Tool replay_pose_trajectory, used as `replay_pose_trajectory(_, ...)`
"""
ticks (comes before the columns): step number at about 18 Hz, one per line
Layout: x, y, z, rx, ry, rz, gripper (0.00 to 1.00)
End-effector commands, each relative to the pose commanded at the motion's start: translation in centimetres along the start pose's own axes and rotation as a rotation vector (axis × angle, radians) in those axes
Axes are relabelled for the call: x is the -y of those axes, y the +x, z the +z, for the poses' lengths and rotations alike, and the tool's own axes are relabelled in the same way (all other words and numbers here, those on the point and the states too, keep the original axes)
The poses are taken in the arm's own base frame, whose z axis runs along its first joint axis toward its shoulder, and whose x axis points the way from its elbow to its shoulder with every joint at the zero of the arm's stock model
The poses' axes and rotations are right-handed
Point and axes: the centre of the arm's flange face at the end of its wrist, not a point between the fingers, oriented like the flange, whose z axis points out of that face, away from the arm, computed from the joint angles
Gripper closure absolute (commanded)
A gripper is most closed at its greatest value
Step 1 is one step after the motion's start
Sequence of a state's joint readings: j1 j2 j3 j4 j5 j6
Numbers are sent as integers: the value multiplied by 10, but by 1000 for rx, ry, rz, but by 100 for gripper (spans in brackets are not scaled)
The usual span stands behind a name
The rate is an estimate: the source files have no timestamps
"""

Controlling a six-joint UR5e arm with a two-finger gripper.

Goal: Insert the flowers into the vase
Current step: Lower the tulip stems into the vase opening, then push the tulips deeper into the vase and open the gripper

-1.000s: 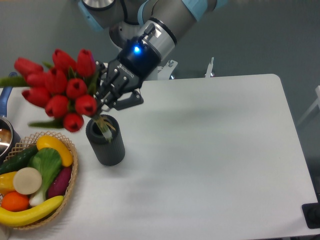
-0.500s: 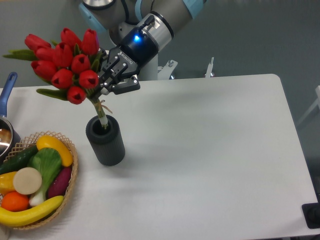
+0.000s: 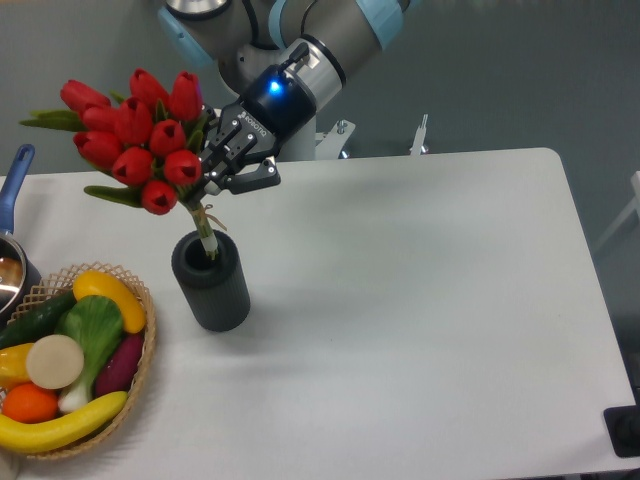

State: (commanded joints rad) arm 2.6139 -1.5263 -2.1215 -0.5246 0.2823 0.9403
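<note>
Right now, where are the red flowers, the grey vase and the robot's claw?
flowers [image 3: 140, 135]: fixed camera view, on the red tulip heads.
vase [image 3: 215, 292]: fixed camera view, on its ribbed side wall.
gripper [image 3: 208, 178]: fixed camera view, between its fingertips by the stems.

The bottom ends of the green stems of the bunch of red tulips [image 3: 140, 135] go down into the round mouth of the dark grey ribbed vase [image 3: 211, 281], with their tips still in view. The black two-finger gripper [image 3: 213, 168] sits behind the red heads (its fingertips are covered). The metal pot with the blue handle [image 3: 14, 230] and the wicker basket of vegetables and fruit [image 3: 70, 360] are cut off by the left edge.
</note>
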Motion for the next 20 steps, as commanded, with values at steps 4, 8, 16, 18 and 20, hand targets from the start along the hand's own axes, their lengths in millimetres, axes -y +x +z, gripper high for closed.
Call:
replay_pose_trajectory(4, -3, 1, 3, -8, -2, -7, 100)
replay_pose_trajectory(8, -20, -4, 9, -20, -9, -11, 100)
replay_pose_trajectory(16, -56, 4, 16, -41, -21, 4, 96)
replay_pose_trajectory(18, -65, 3, 19, -46, -23, 18, 94)
replay_pose_trajectory(20, -76, -2, 22, -53, -28, 31, 93)
